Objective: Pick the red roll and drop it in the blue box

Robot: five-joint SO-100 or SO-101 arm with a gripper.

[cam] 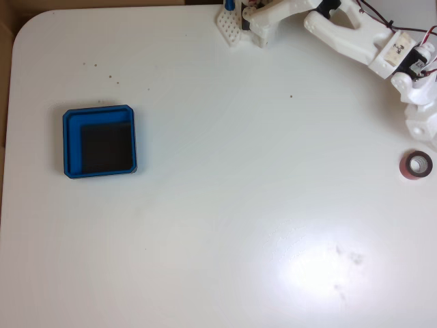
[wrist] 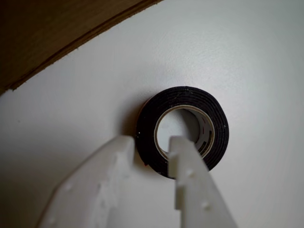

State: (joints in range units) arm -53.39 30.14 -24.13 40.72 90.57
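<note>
The tool, nearest the wrist camera, was narrowly open astride the wall of the red roll lying flat on the tabletop, a light, stiff ring best pinched across that wall.

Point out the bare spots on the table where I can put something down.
Free: the wide white stretch of table between the blue box at the fixed view's left and the red roll at its right edge, including the whole lower half. Crowded: the top right corner, where the arm and its hand straddle the roll's wall.
</note>
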